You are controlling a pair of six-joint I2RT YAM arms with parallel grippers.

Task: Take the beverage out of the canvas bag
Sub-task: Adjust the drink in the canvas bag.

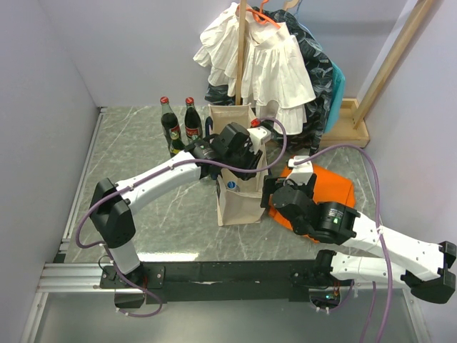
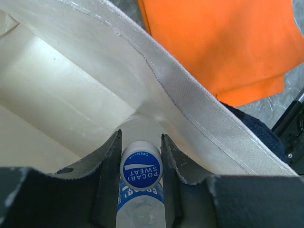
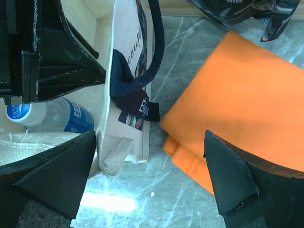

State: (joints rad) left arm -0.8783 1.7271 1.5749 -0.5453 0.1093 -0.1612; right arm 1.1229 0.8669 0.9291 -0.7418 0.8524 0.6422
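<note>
The cream canvas bag (image 1: pixel 239 200) stands upright mid-table with its mouth open. My left gripper (image 1: pixel 246 161) reaches down into it. In the left wrist view this gripper (image 2: pixel 141 142) is shut on the blue-and-white cap of the beverage (image 2: pixel 141 167), a clear bottle with a blue label, close to the bag's inner wall (image 2: pixel 190 111). The right wrist view shows the beverage (image 3: pixel 52 116) upright inside the bag (image 3: pixel 126 61). My right gripper (image 3: pixel 149 178) is open at the bag's right rim, one finger (image 3: pixel 61 175) on the inner side and the other above the orange cloth.
A folded orange cloth (image 1: pixel 332 187) lies on the table right of the bag. Two dark cola bottles (image 1: pixel 170 127) with red caps stand behind the bag on the left. A rack of hanging clothes (image 1: pixel 264 64) stands at the back. A navy strap handle (image 3: pixel 154 57) hangs down the bag's side.
</note>
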